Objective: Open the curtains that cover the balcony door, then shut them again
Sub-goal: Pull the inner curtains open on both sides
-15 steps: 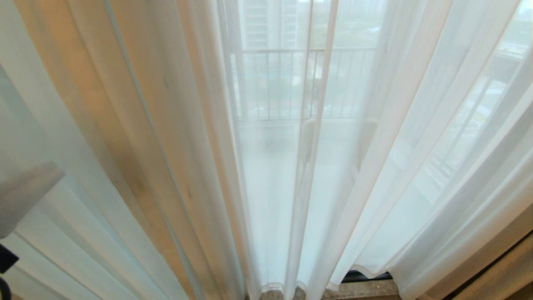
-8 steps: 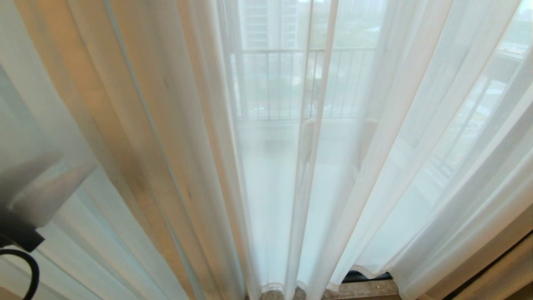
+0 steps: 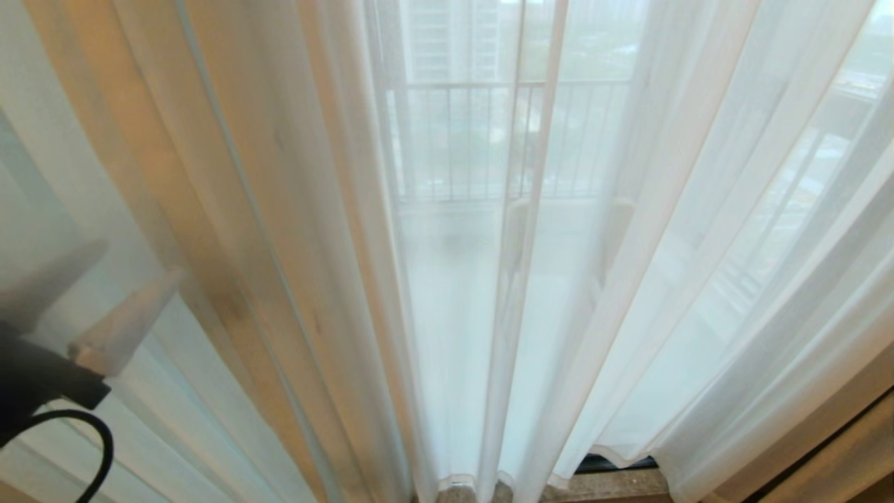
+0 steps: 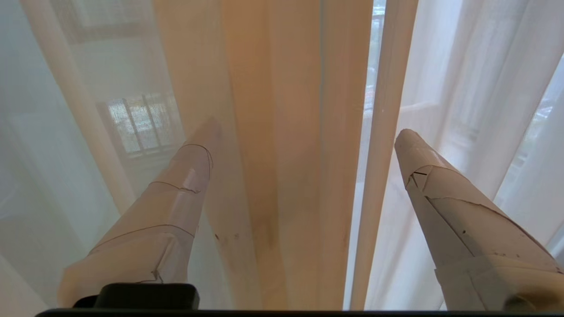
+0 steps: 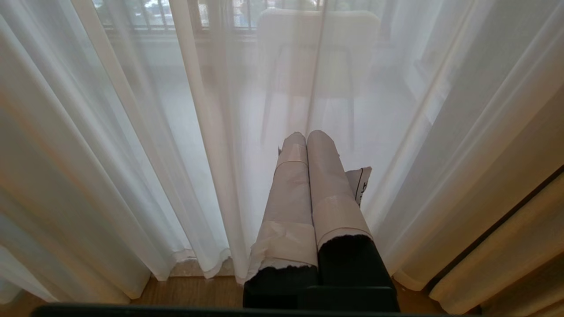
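Observation:
Sheer white curtains [image 3: 489, 279] hang shut across the balcony door, whose dark bottom frame [image 3: 618, 462] peeks out under the hem. My left gripper [image 3: 140, 258] is low on the left, open wide against the tan-tinted folds [image 4: 282, 154]. In the left wrist view the left gripper [image 4: 308, 130] straddles these folds and a hemmed edge [image 4: 383, 176]. One of its fingers [image 4: 185, 176] looks veiled by sheer fabric; the other stands in front of it. My right gripper [image 5: 306, 136] is shut on nothing and points at the curtains [image 5: 132, 132] low near the floor.
A balcony railing [image 3: 475, 140] and a pale chair [image 5: 317, 53] show faintly through the fabric. Thicker tan drapes [image 5: 506, 255] hang at the far right. A stone sill [image 3: 601, 485] and wooden floor [image 5: 194, 290] lie below the hems.
My left gripper has come up and to the right into the head view. Its fingers have spread from together to wide apart. The curtains hang as before.

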Controlling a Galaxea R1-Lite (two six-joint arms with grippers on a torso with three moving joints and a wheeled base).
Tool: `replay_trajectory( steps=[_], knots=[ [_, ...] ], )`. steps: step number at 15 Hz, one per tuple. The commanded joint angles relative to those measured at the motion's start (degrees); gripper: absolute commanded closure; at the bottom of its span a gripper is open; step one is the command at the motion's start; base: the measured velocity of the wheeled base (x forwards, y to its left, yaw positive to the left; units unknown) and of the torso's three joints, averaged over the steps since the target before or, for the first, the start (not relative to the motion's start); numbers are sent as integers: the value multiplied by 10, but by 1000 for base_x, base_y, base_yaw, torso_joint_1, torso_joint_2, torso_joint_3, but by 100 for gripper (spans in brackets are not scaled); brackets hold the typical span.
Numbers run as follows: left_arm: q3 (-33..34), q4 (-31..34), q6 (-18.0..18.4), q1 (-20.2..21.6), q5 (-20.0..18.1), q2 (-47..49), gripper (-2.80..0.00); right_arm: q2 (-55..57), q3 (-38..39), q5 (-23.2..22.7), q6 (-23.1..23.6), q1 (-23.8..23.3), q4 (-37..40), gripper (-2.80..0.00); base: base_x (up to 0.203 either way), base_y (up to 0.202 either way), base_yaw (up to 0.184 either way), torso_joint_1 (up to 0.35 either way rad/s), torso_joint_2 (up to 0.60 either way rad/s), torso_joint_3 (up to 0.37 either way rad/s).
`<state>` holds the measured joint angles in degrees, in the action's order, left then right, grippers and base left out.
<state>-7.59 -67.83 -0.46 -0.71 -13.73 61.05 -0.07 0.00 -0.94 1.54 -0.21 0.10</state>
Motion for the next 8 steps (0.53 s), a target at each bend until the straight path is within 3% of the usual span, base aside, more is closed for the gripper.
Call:
replay_trajectory(
  steps=[1, 5, 8],
  knots=[
    [5, -41, -1, 1, 0, 48, -280, 1, 0, 0, 0, 0, 0, 0, 0, 0, 0, 0, 0, 0],
    [4, -148, 13, 21, 4, 134, -280, 1, 0, 0, 0, 0, 0, 0, 0, 0, 0, 0, 0, 0],
    [-12, -168, 30, 23, 33, 164, -280, 1, 0, 0, 0, 0, 0, 0, 0, 0, 0, 0, 0, 0]
  ],
)
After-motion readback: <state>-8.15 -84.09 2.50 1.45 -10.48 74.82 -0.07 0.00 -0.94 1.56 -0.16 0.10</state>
